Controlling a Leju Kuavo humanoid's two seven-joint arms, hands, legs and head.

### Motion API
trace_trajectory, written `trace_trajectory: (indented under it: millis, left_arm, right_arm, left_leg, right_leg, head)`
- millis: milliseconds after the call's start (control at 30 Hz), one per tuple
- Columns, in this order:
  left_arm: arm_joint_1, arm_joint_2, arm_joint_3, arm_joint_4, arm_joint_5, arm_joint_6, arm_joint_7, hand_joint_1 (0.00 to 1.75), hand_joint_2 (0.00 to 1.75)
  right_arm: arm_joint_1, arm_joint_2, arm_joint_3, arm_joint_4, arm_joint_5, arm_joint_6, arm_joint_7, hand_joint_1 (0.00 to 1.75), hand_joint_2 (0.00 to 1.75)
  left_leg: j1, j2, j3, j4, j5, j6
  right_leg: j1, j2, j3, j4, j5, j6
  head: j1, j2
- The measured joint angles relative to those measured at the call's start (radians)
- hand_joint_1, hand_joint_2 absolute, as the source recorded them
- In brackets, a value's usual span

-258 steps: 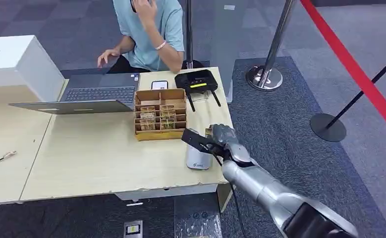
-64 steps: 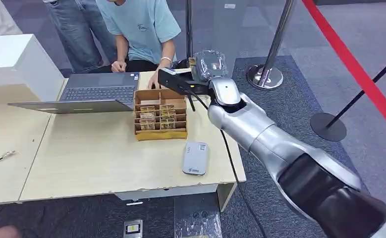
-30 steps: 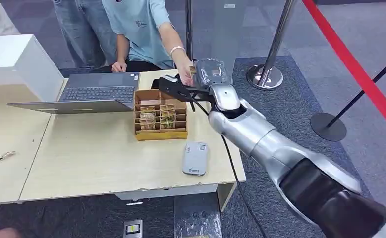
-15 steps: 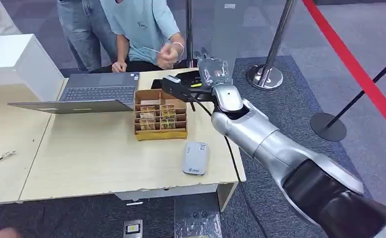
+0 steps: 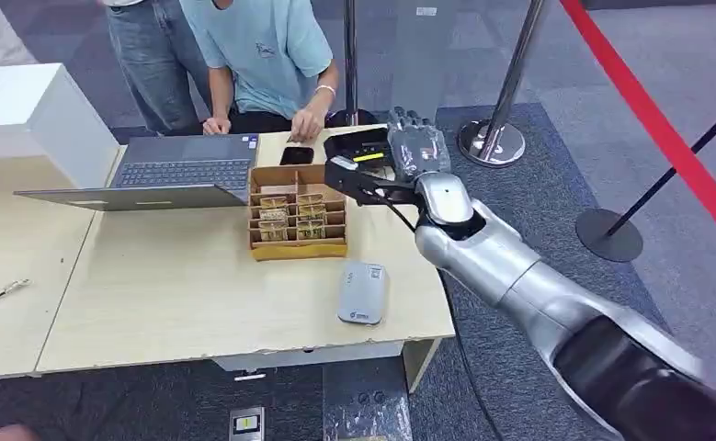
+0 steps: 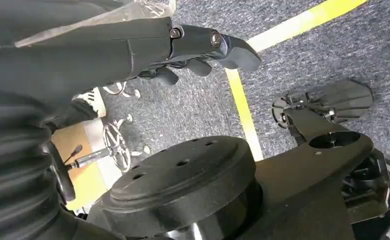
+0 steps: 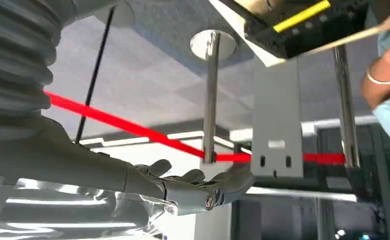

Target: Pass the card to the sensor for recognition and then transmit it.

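— Head view first: what is the right hand [image 5: 415,147] doing?

— I see it over the far right corner of the table [image 5: 170,294], above a black device with a yellow strip [image 5: 363,145]. Its fingers are stretched apart and hold nothing.

— And the card?

— I cannot tell where it is. A person's hand [image 5: 308,122] rests at the far edge, just beside a dark phone [image 5: 296,155]. The grey sensor [image 5: 363,292] lies flat near the front edge, well apart from my hand, with a cardboard tray [image 5: 297,213] to the left of them.

— Left wrist view?

— The left hand [image 6: 203,47] hangs above grey carpet with a yellow line. I see nothing in it, and its fingers are released.

— Right wrist view?

— The right hand [image 7: 203,187] is flat, fingers released. Beyond it runs a red barrier belt [image 7: 132,130].
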Motion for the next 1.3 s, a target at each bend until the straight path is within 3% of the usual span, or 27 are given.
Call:
trace_trajectory:
  millis: [300,333,500,1000,1100,1300]
  left_arm:
    - [0.0,-0.004,0.0,0.0,0.007,0.002,-0.012,0.0,1.75]
    - [-0.001,-0.004,0.0,0.0,0.018,-0.01,-0.017,0.0,1.75]
    - [-0.002,-0.004,0.0,0.0,0.023,-0.023,-0.003,0.0,1.75]
    - [-0.004,-0.004,0.0,0.0,0.015,-0.024,-0.002,0.0,1.75]
    - [-0.003,-0.004,0.0,0.0,0.015,-0.024,-0.003,0.0,1.75]
    - [-0.003,-0.004,0.0,0.0,0.015,-0.024,-0.002,0.0,1.75]
  right_arm:
    - [0.029,-0.022,-0.013,-0.043,-0.047,0.02,-0.007,0.0,1.75]
    - [0.026,-0.008,-0.013,-0.036,-0.073,0.002,-0.049,0.0,1.75]
    - [0.009,0.056,-0.009,0.006,-0.133,-0.018,-0.115,0.0,1.75]
    - [-0.002,0.232,0.047,0.173,-0.148,-0.027,-0.192,0.0,1.75]
    - [0.0,0.251,0.05,0.214,-0.164,-0.037,-0.209,0.24,1.75]
    - [0.001,0.268,0.057,0.292,-0.176,-0.054,-0.224,0.35,1.75]
  left_leg:
    - [0.0,0.0,0.0,0.0,0.0,0.0]
    - [0.0,0.0,-0.001,0.0,0.0,0.0]
    - [0.001,0.0,-0.001,0.0,0.0,0.0]
    - [0.001,0.0,-0.001,0.0,0.0,0.0]
    - [0.001,0.0,-0.001,0.0,0.0,0.0]
    - [0.001,0.0,-0.001,0.0,0.0,0.0]
  right_leg:
    - [0.0,0.0,0.0,0.0,0.0,0.0]
    - [0.0,0.0,0.0,0.0,0.0,0.0]
    - [0.001,0.0,0.0,0.001,0.0,0.0]
    - [0.001,0.0,0.0,0.001,0.0,0.0]
    - [0.001,0.0,0.0,0.001,0.0,0.0]
    - [0.001,0.0,0.0,0.001,0.0,0.0]
  head:
    - [0.0,0.0]
    - [0.0,0.0]
    - [0.0,0.0]
    - [0.0,0.0]
    - [0.0,0.0]
    - [0.0,0.0]
